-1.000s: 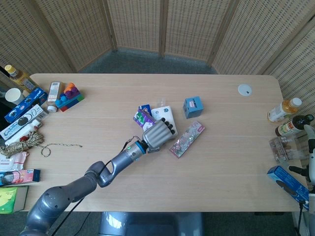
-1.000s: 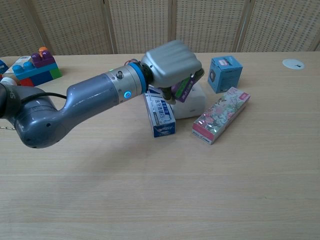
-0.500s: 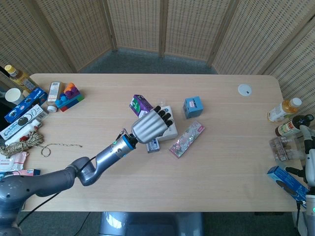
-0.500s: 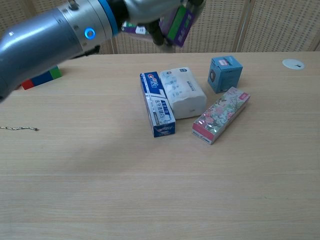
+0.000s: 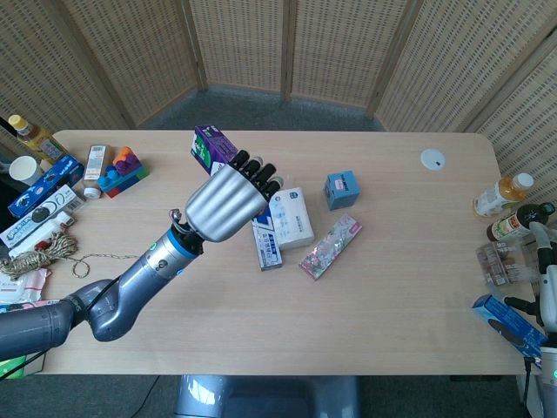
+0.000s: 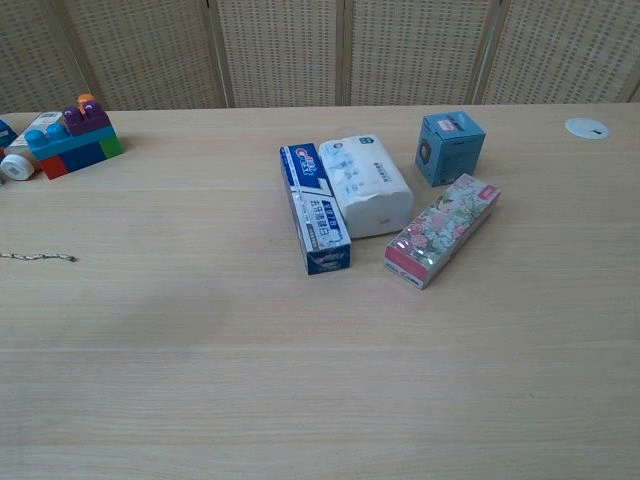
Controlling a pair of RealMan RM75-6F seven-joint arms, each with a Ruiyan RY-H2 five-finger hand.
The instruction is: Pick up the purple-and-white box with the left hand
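In the head view my left hand [image 5: 224, 202] is raised high above the table and grips the purple-and-white box [image 5: 210, 145], which sticks out past its dark fingertips [image 5: 253, 169]. The box hangs well clear of the tabletop. The chest view shows neither the hand nor the box. A grey part of my right arm [image 5: 548, 287] shows at the far right edge of the head view; the dark fingers of the right hand are in sight there too.
A blue-and-white toothpaste box [image 6: 315, 221], a white tissue pack [image 6: 364, 184], a floral pink box [image 6: 443, 229] and a blue cube box [image 6: 449, 146] lie mid-table. Toy bricks [image 6: 70, 136] and assorted packets [image 5: 39, 205] crowd the left edge, bottles [image 5: 503, 193] the right.
My left hand has lifted the purple-and-white box up and to the left, away from the cluster. It has risen out of the chest view.
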